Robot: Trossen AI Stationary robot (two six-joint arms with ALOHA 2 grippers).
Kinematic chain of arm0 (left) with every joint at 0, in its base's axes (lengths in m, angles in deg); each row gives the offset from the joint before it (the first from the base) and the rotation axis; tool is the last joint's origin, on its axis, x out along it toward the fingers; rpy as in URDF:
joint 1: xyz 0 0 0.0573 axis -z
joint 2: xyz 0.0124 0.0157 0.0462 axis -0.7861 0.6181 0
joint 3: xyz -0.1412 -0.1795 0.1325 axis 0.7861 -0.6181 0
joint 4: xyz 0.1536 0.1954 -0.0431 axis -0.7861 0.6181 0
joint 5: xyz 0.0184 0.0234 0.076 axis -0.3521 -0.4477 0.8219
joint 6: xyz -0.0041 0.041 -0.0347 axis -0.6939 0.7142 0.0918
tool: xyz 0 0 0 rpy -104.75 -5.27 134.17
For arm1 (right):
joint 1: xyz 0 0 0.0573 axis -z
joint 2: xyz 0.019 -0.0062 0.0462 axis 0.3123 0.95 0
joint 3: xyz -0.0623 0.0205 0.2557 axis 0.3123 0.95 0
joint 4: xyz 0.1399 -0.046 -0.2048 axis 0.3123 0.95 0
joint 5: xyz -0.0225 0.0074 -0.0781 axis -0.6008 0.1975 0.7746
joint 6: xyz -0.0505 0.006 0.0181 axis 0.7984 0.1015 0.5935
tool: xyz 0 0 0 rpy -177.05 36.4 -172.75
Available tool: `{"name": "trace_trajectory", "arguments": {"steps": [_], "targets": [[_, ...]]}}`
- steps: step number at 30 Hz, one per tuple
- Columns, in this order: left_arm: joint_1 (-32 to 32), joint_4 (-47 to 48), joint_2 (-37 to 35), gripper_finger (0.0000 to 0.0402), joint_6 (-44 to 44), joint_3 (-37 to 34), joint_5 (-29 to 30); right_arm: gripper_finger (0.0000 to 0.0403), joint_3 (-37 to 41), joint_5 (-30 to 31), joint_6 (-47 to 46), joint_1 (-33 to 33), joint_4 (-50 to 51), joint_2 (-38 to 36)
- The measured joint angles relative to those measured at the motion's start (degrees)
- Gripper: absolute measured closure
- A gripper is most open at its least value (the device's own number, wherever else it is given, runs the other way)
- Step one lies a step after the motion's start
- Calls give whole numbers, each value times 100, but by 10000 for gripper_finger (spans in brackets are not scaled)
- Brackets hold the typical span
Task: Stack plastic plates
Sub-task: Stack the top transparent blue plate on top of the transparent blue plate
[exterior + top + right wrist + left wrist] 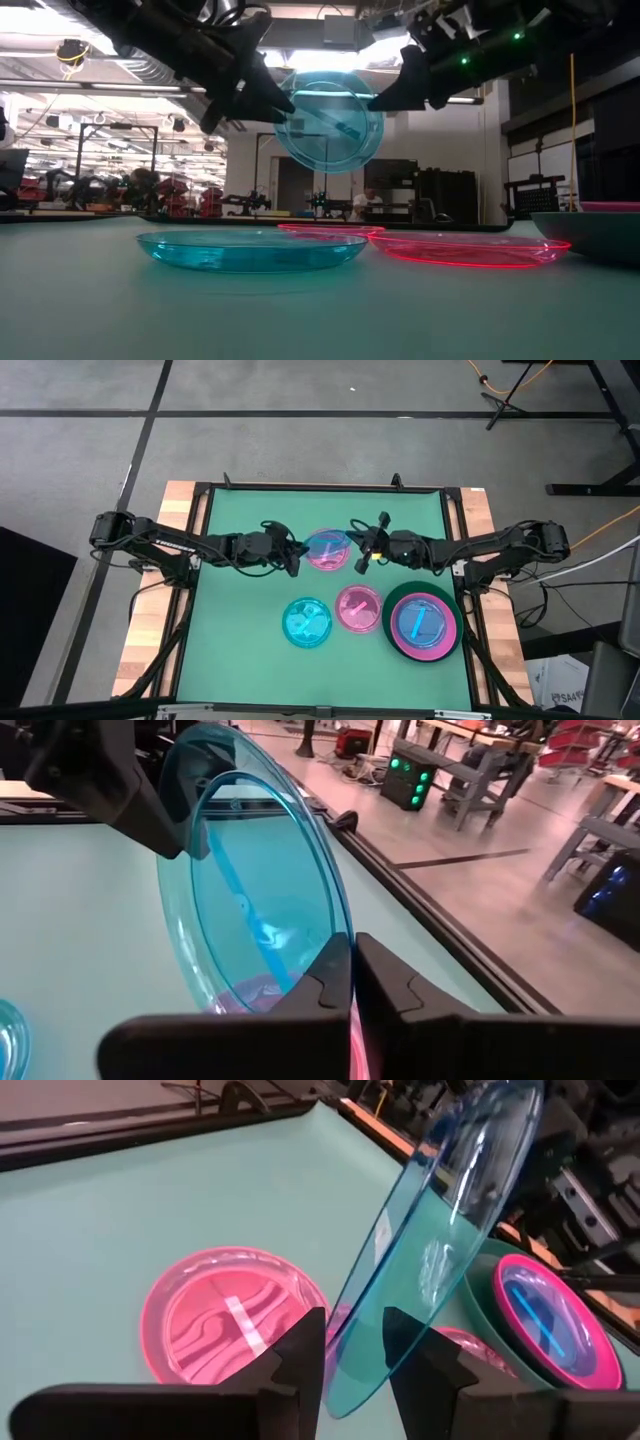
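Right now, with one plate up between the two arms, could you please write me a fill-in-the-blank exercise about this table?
1. The plate held in the air is translucent ___.
2. The right pincer is ___ on its rim.
3. The stack's bottom plate is dark ___.
4. Apart from that stack, ___ single plates lie flat on the table.
Missing words: cyan; shut; green; three.
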Motion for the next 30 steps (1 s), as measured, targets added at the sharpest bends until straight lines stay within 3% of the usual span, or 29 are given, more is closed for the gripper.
{"name": "trace_trajectory", "arguments": {"steps": [6, 17, 30], "targets": [[24, 200, 0, 304, 2, 0, -3, 403, 2, -95, 12, 142, 213, -145], [191, 210, 0, 304, 2, 0, 3, 403, 7, -144, 136, 181, 1610, -1253], [216, 208, 0, 304, 2, 0, 3, 403, 2, -1492, -507, 179, 3271, -3009]]}}
